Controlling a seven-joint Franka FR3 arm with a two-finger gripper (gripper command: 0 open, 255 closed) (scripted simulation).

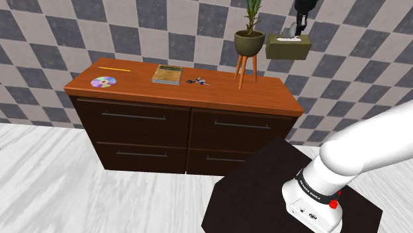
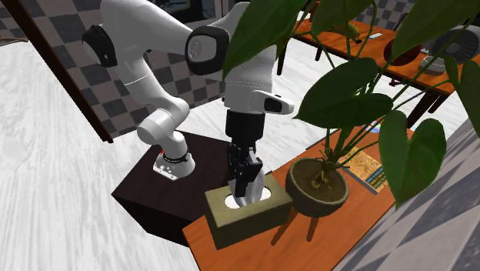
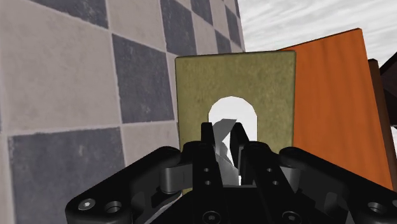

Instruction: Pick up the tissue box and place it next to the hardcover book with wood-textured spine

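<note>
Gripper (image 3: 222, 145) pinched tight on the tissue (image 3: 225, 130) poking from the olive tissue box (image 1: 288, 48). The box hangs at the shoulder view's upper right, just beside the potted plant (image 1: 249, 41). The book (image 1: 167, 74) lies mid-frame on the orange dresser top (image 1: 139, 87), well apart.

I am facing a dresser (image 1: 132, 89) with dark drawers against a chequered wall (image 1: 132, 26). On its orange-brown top a shiny disc (image 1: 102, 83) is lying at nine o'clock, a yellow pencil (image 1: 114, 68) at the disc's one o'clock, and a potted plant (image 1: 249, 41) on three legs is standing at three o'clock.
</note>
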